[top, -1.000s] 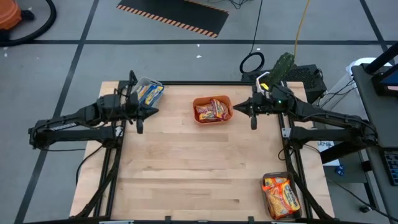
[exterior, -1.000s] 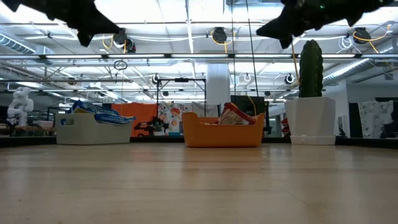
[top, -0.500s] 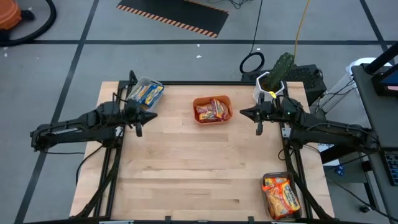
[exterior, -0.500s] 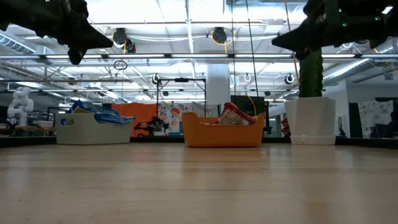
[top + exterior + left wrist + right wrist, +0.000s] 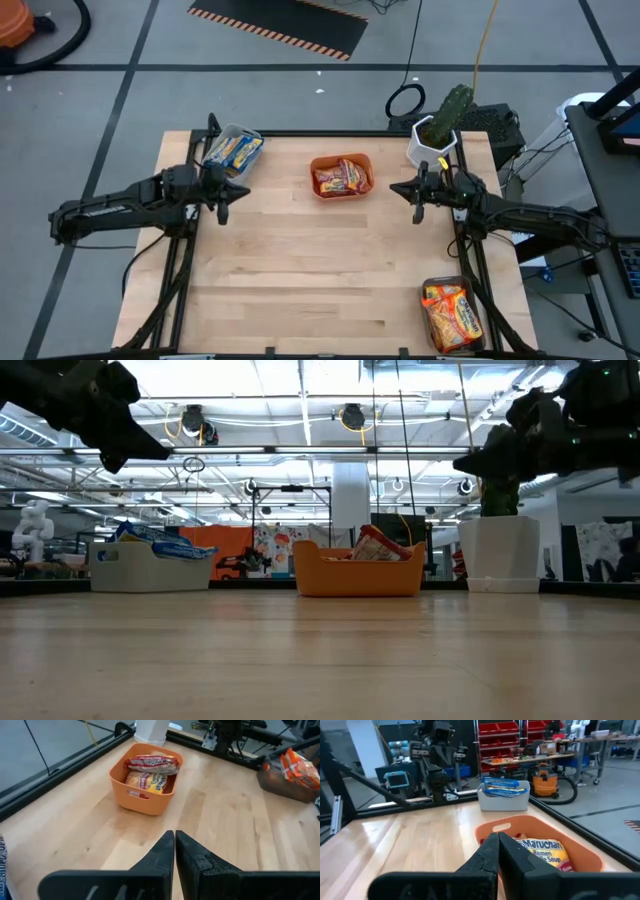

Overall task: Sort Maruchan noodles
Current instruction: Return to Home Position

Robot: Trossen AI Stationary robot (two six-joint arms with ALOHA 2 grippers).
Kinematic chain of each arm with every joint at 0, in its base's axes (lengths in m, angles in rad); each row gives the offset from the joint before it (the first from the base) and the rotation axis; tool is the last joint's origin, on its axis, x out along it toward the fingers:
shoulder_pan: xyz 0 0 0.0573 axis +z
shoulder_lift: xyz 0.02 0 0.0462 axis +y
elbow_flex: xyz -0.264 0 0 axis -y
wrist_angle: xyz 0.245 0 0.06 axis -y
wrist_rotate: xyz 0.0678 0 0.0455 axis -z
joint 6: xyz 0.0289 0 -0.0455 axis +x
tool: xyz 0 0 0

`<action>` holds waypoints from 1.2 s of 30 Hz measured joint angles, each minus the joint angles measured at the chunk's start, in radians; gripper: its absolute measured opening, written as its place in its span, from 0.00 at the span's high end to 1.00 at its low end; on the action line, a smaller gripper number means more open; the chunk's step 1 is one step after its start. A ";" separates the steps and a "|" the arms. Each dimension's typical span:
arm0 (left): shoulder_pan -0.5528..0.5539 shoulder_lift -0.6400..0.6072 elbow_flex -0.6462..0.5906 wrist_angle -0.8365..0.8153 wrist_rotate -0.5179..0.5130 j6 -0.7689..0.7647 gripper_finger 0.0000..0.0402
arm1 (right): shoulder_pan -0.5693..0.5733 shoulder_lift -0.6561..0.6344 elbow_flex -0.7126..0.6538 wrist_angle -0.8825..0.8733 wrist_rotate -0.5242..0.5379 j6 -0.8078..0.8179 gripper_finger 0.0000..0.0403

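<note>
the left gripper (image 5: pixel 240 187) hangs over the left side of the table (image 5: pixel 320 280), just beside the grey bin (image 5: pixel 238 128) that stands at the far left corner. its wrist view shows its two fingers (image 5: pixel 162 852) pressed together with nothing between them. the right gripper (image 5: pixel 398 189) hangs over the right side, near the white pot (image 5: pixel 418 152) that holds a cactus (image 5: pixel 452 105). its fingers (image 5: pixel 487 852) are clenched in the same way and carry nothing. the two grippers point toward each other across the table, well apart, with the orange bin (image 5: pixel 342 156) between them and a little farther back. in the low view both arms sit high above the tabletop.

the noodles lie in three places. the blue and yellow packets (image 5: pixel 238 150) are piled in the grey bin, and their tops rise above its rim. the red and yellow packets (image 5: pixel 342 178) lie in the orange bin at the middle of the far edge; from the right wrist one of them shows the word maruchan. the orange packets (image 5: pixel 452 315) lie in the clear bin (image 5: pixel 445 283) at the near right corner, well apart from the other two bins.
</note>
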 joint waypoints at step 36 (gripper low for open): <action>0.024 -0.137 -0.176 0.174 0.018 0.036 0.99 | 0.000 -0.014 -0.105 0.105 0.048 0.026 1.00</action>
